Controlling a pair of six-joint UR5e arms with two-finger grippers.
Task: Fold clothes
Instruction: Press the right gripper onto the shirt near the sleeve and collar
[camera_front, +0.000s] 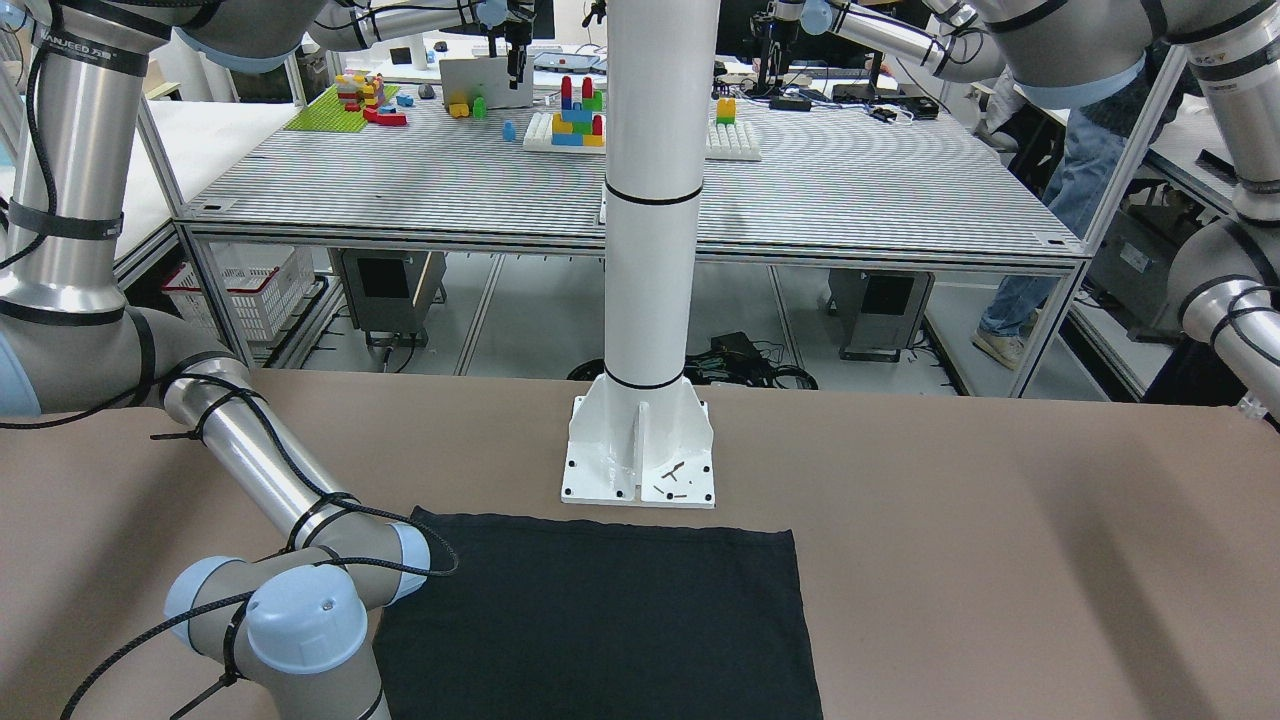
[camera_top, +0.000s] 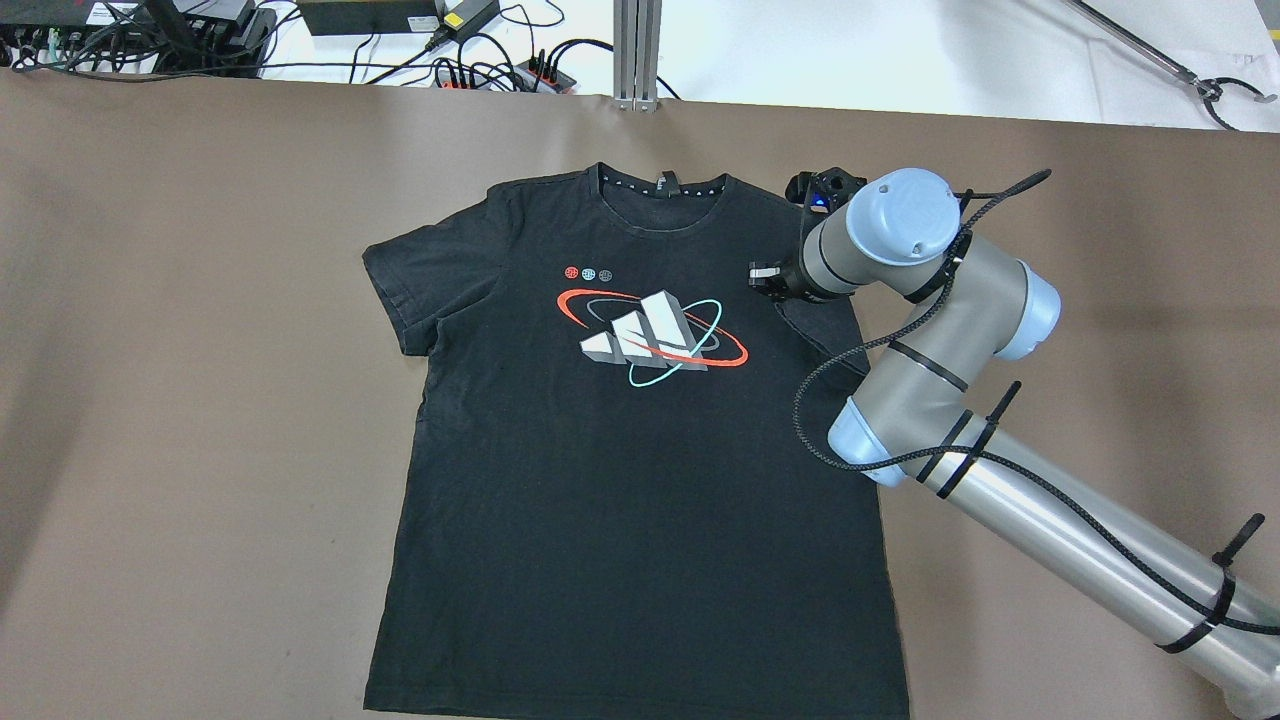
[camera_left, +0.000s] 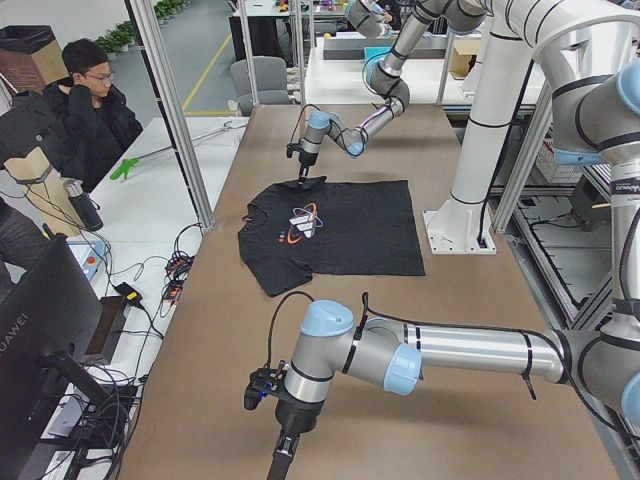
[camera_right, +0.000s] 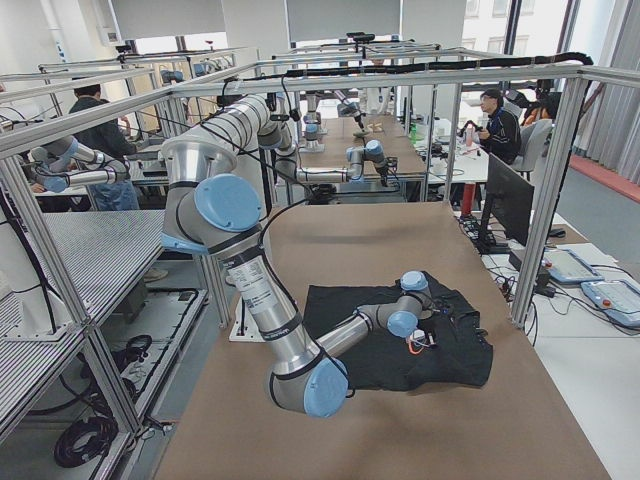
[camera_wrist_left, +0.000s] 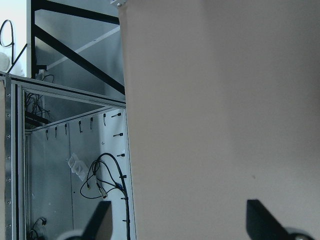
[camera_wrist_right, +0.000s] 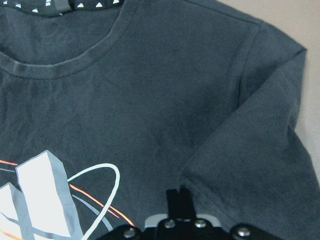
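The clothes are a black T-shirt (camera_top: 620, 480) with a red, white and teal chest print, spread flat face up on the brown table (camera_top: 180, 400), collar toward the far edge. In the front-facing view only its plain lower part (camera_front: 600, 620) shows. My right gripper (camera_wrist_right: 177, 197) is shut, its tips raised above the table at the seam where sleeve meets body, pinching fabric there. In the overhead view those fingers show beside the wrist. My left gripper (camera_wrist_left: 180, 225) is open and holds nothing, far from the shirt above the table's left end (camera_left: 283, 462).
The white pillar (camera_front: 645, 250) stands on its base plate (camera_front: 640, 460) just behind the shirt's hem. Cables and power strips (camera_top: 450, 60) lie past the far table edge. A seated person (camera_left: 90, 100) and a monitor (camera_left: 40, 330) are at the operators' side.
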